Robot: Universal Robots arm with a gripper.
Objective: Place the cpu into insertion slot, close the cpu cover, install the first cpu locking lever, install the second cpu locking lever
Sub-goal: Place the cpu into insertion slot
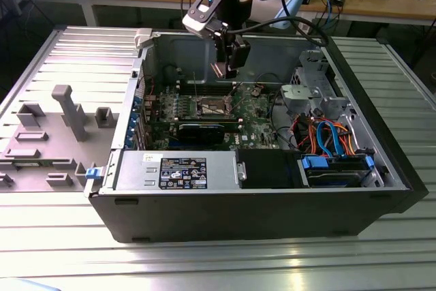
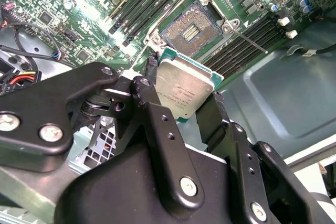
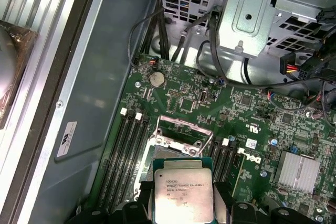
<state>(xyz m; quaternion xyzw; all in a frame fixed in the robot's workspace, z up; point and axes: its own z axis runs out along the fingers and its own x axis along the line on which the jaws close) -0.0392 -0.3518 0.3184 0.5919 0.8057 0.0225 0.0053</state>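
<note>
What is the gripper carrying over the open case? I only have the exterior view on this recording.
Observer: In the second wrist view the gripper is shut on the cpu, with its silvery top facing the camera and a finger on each of two opposite edges.
Operator: Is there anything seated in the insertion slot?
Observer: No. In that same view the insertion slot shows its bare brownish-gold contact field, and the cpu is held apart from it.
</note>
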